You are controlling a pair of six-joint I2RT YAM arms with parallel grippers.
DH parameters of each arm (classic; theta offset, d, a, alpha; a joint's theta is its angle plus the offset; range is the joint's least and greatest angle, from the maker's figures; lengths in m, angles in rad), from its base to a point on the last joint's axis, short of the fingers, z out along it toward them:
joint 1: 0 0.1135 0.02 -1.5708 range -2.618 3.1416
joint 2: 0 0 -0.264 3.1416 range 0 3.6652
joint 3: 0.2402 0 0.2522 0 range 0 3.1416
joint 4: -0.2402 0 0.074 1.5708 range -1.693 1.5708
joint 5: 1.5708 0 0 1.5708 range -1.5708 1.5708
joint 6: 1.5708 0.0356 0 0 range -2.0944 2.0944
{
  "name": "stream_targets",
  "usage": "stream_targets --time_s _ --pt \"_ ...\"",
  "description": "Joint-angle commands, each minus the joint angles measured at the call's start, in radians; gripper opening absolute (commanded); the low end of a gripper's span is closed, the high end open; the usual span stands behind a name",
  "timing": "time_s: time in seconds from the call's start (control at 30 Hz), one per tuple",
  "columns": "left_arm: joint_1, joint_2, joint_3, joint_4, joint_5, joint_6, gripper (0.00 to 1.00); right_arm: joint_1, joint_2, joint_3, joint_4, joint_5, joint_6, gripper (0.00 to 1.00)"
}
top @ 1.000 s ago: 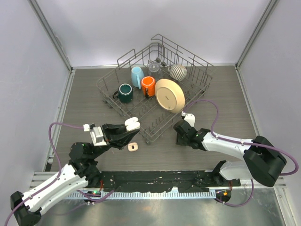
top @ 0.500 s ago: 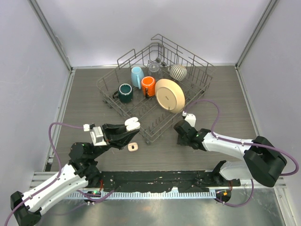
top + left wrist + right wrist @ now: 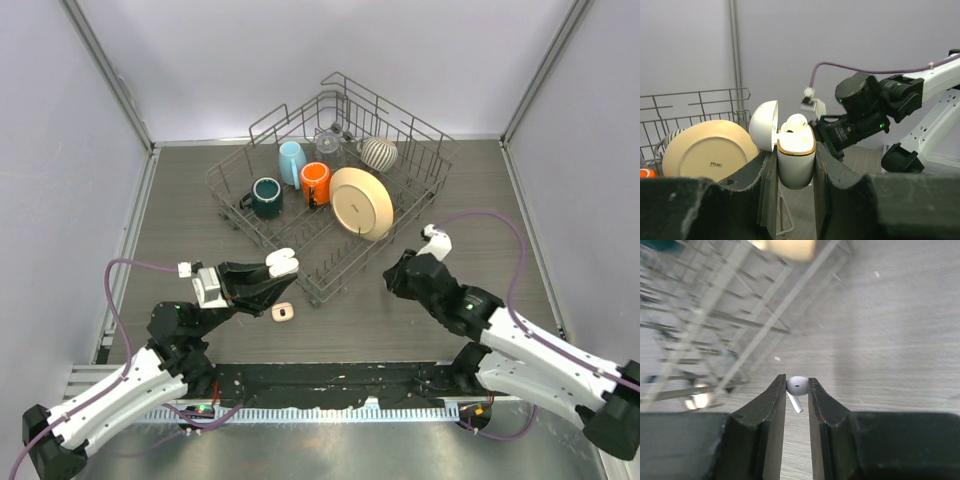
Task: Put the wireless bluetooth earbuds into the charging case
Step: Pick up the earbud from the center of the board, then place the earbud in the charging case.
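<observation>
One earbud (image 3: 798,385) sits pinched in the clenched right tool (image 3: 797,391); the left tool (image 3: 795,156) clamps the open charging case (image 3: 796,167).

The left gripper (image 3: 279,266), raised off the bench (image 3: 180,210), clamps the charging case (image 3: 796,167). The right gripper (image 3: 797,389), angled downward, pinches one earbud (image 3: 798,384).

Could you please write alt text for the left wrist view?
The left tool grips an open white charging case with one earbud seated inside. Behind it are the right arm and a beige plate in a wire rack.
</observation>
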Motion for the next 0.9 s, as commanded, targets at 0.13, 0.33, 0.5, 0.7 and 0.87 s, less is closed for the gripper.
stream_targets --time_s 0.13,0.33,0.5,0.7,0.87 --pt "0.000 0.047 0.030 0.110 -0.021 -0.018 0.00 0.047 -0.273 0.108 0.210 0.062 -0.059 0.01" --pt "0.000 0.092 0.036 0.148 -0.008 -0.025 0.00 0.091 -0.216 0.263 0.327 0.016 -0.167 0.01" --pt "0.000 0.130 0.038 0.185 -0.002 -0.027 0.00 0.240 -0.126 0.358 0.522 0.024 -0.262 0.01" --pt "0.000 0.168 0.050 0.208 0.007 -0.027 0.00 0.459 0.043 0.469 0.655 0.076 -0.441 0.01" --pt "0.000 0.185 0.059 0.217 0.012 -0.029 0.00 0.529 0.149 0.521 0.671 0.073 -0.489 0.01"
